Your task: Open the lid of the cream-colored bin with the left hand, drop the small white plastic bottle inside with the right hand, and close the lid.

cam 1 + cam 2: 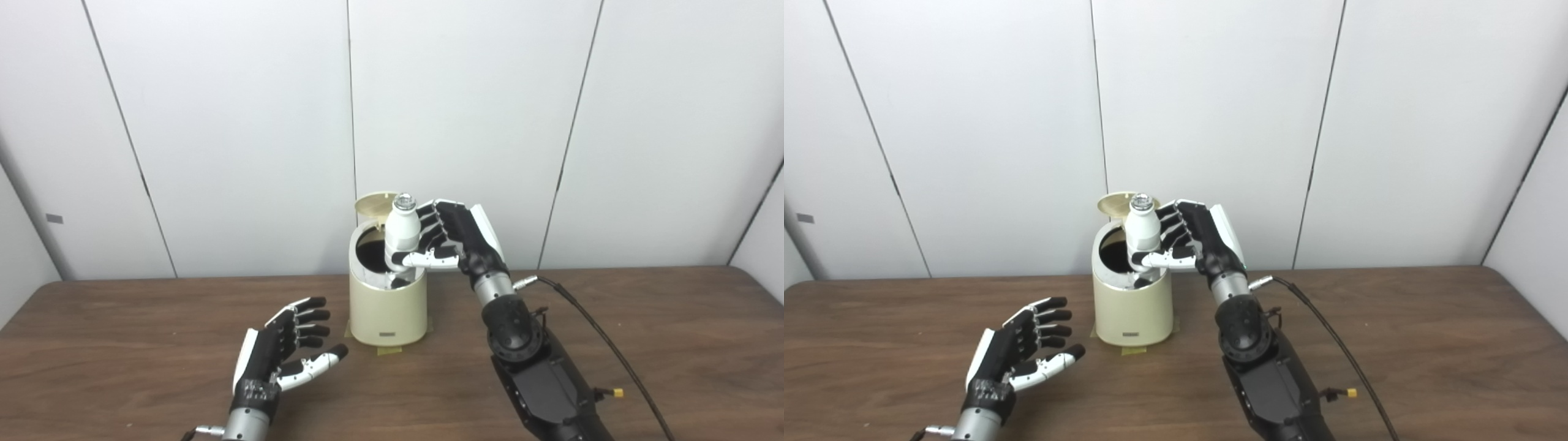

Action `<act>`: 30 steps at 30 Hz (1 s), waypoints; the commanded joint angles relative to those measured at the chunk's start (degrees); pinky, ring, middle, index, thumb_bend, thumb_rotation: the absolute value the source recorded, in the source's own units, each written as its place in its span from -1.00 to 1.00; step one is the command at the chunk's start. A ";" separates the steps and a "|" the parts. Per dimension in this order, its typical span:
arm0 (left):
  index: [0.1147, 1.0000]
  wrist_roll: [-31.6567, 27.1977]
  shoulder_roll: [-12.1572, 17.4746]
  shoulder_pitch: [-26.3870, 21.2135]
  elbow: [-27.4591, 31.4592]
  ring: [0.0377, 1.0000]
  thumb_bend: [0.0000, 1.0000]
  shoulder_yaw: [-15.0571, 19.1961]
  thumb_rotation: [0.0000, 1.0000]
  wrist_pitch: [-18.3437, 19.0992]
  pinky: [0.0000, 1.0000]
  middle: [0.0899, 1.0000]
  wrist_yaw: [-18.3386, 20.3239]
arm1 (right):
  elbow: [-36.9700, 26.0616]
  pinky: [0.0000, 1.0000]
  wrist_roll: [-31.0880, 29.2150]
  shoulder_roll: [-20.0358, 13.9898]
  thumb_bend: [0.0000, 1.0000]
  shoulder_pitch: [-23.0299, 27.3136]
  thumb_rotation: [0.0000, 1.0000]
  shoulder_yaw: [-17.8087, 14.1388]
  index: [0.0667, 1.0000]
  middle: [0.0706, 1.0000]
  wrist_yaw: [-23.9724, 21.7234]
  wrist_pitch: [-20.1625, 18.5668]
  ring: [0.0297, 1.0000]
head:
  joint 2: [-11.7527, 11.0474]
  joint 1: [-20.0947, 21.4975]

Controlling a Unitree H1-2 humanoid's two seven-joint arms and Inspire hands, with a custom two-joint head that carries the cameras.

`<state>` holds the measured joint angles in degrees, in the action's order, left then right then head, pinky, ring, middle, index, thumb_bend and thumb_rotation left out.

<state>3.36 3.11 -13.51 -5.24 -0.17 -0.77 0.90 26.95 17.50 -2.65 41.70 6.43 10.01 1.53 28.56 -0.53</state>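
Right robot hand (pixel 456 239) clamped on upright bottle (pixel 401 236) over open bin (pixel 388 306), positioned for drop; left robot hand (pixel 285 349) empty, fingers spread.

**Around the work: table, wall and tape**

A dark brown wooden table (pixel 643 343) with a visible grain fills the lower part of both views, its far edge running along the foot of a wall. The wall (pixel 465 110) is made of pale, plain panels divided by thin dark seams, some upright and some slanted. A small grey tab (pixel 54 218) sits on the panel at the far left. Near the middle of the table, towards its far edge, yellowish strips of tape (pixel 388 350) lie flat on the wood.
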 commanded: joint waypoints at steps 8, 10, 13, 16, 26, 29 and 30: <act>0.48 -0.72 0.24 -2.05 1.91 0.30 0.44 0.06 -1.00 -0.63 0.26 0.40 0.44 | -0.37 0.09 -0.88 -1.87 0.51 2.53 -1.00 2.00 0.47 0.43 -5.93 1.57 -0.06 | 0.14 0.05; 0.48 -0.74 0.30 -2.02 1.94 0.30 0.43 0.07 -1.00 -0.60 0.27 0.41 0.50 | -0.18 0.09 -0.57 -2.14 0.74 2.54 -1.00 2.30 0.55 0.52 -6.08 1.74 0.02 | 0.19 0.10; 0.48 -0.45 0.46 -1.97 2.14 0.30 0.42 0.00 -1.00 -0.38 0.29 0.41 0.51 | -0.47 0.06 -0.09 -2.55 0.80 2.51 -0.96 2.71 0.58 0.57 -6.46 1.02 0.09 | 0.23 0.15; 0.48 -0.28 0.57 -1.95 2.25 0.29 0.42 -0.05 -1.00 -0.33 0.28 0.40 0.51 | -0.71 0.09 0.19 -2.79 0.81 2.49 -0.90 2.90 0.58 0.58 -6.66 0.26 0.16 | 0.25 0.10; 0.49 -0.50 0.89 -1.96 1.95 0.29 0.42 -0.02 -1.00 -0.66 0.29 0.40 0.64 | -0.97 0.06 0.36 -3.03 0.82 2.02 -0.96 2.70 0.54 0.53 -5.89 0.90 0.07 | 0.25 0.29; 0.49 -0.85 0.82 -1.97 2.06 0.29 0.42 0.07 -0.99 -0.31 0.29 0.39 0.82 | -1.50 -0.01 -1.61 -2.65 0.82 1.27 -0.99 1.41 0.47 0.46 -5.53 2.96 -0.02 | 0.25 0.29; 0.49 -0.98 0.75 -1.97 2.09 0.30 0.43 0.13 -0.99 -0.25 0.31 0.39 0.85 | -2.37 -0.05 -2.12 -2.61 0.81 0.71 -1.00 0.91 0.43 0.42 -5.30 3.54 -0.05 | 0.25 0.29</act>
<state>3.17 3.68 -13.43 -5.16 -0.15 -0.44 1.51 26.46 16.41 -5.22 41.69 8.06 4.66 2.93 28.74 -0.18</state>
